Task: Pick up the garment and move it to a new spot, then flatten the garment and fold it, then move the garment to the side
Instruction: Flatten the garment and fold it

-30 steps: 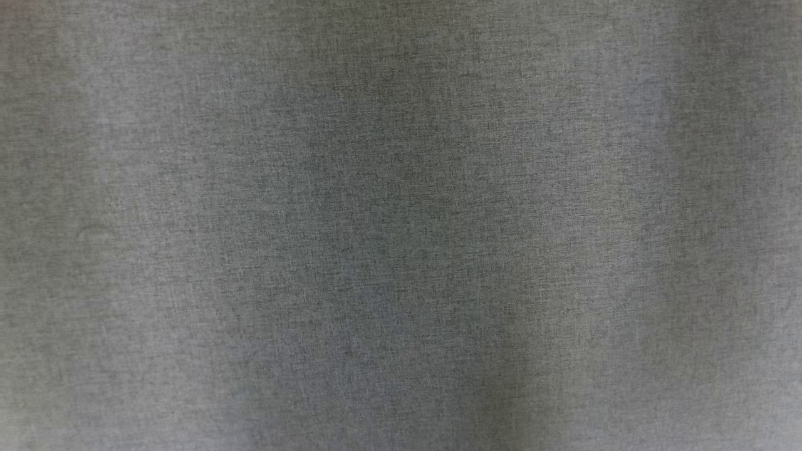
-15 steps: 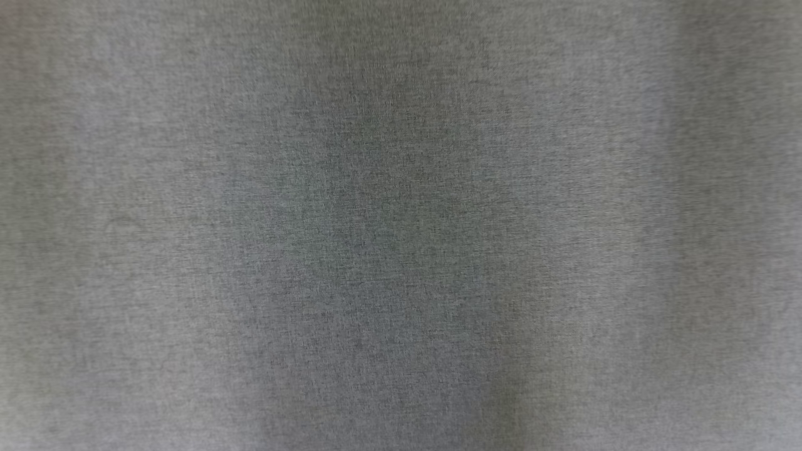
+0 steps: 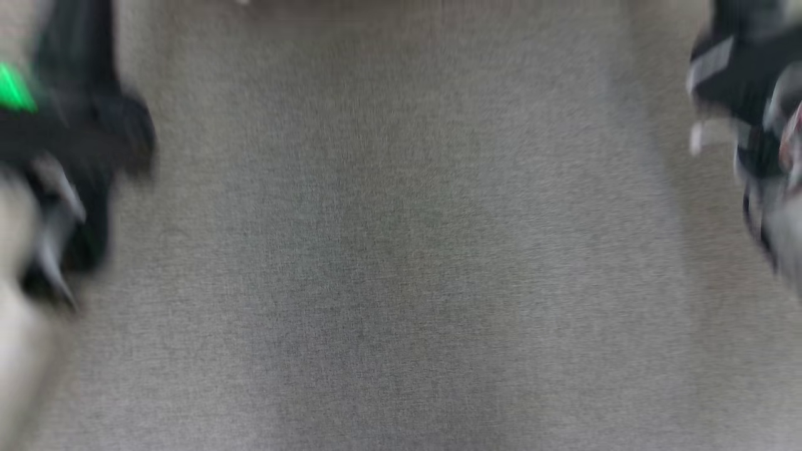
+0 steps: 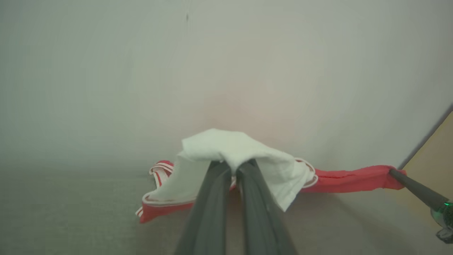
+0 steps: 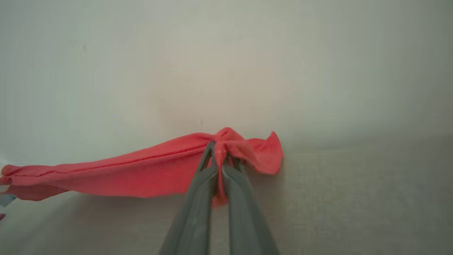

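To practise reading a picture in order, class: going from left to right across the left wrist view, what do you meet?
The garment's red-and-white trimmed edge → its white fold, pinched by the left gripper → its stretched red strip → the right gripper holding that strip's end.

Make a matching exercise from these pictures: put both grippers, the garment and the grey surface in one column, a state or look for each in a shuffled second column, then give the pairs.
Column one:
1. left gripper
2. right gripper
3. garment
4. grey surface

Column two:
A. stretched from one gripper to the other
B. shut on a red end of cloth
C. woven and flat, beneath the arms
D. shut on a white fold of cloth

Pairs: 1-D; 2-B; 3-A; 4-C
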### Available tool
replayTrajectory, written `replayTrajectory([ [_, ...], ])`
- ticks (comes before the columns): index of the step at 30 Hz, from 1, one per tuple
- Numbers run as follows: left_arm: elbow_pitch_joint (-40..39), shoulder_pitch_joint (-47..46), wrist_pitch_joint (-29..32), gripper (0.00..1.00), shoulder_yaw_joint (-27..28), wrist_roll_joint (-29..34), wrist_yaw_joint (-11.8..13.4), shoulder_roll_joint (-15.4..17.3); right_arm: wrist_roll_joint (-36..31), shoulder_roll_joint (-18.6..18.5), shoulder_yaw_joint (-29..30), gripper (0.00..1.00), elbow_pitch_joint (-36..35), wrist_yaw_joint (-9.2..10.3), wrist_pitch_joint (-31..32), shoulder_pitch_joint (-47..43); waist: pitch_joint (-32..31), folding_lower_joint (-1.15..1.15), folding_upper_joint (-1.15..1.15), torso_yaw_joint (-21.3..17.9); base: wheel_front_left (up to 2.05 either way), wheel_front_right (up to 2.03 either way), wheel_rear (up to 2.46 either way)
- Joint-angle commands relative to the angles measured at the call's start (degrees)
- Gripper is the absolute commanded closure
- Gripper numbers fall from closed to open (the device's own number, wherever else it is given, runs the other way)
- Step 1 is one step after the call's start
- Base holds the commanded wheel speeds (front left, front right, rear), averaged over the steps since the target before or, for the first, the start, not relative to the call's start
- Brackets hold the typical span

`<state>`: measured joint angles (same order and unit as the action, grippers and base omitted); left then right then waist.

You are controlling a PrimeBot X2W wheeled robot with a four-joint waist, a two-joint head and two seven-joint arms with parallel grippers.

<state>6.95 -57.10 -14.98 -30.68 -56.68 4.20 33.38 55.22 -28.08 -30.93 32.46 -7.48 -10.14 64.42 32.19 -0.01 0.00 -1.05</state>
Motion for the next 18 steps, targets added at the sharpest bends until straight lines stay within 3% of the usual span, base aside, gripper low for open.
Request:
replayTrajectory([
  [1, -5.3, 7.9, -0.2, 1.0, 2.1, -0.4, 2.4, -0.2, 1.4, -2.2, 0.2, 1.0, -2.3, -0.04, -0.6, -6.4, -4.5, 0.01, 0.0, -0.7, 0.0, 0.0, 0.0],
  [3, -9.8, 16.5, -0.2, 1.0, 4.0, 0.5, 4.7, -1.1, 2.5, -3.1, 0.6, 1.0, -4.3, -0.04, -1.1, -12.5, -6.3, 0.01, 0.0, -0.6, 0.0, 0.0, 0.0],
  [4, -9.8, 16.5, -0.2, 1.0, 4.0, 0.5, 4.7, -1.1, 2.5, -3.1, 0.6, 1.0, -4.3, -0.04, -1.1, -12.5, -6.3, 0.01, 0.0, -0.6, 0.0, 0.0, 0.0],
  [9, -17.5, 38.0, -0.2, 1.0, 7.7, 2.3, 6.2, -6.5, 4.2, -5.7, 3.5, 1.0, -8.9, -0.04, -1.6, -29.5, -11.4, 0.01, 0.0, 0.6, 0.0, 0.0, 0.0],
  [18, -15.2, 56.9, -0.2, 1.0, 10.0, 3.8, 2.2, -13.7, 2.3, -5.4, 10.4, 1.0, -13.3, 0.04, -0.3, -50.3, -18.1, 0.01, 0.0, 2.1, 0.0, 0.0, 0.0],
])
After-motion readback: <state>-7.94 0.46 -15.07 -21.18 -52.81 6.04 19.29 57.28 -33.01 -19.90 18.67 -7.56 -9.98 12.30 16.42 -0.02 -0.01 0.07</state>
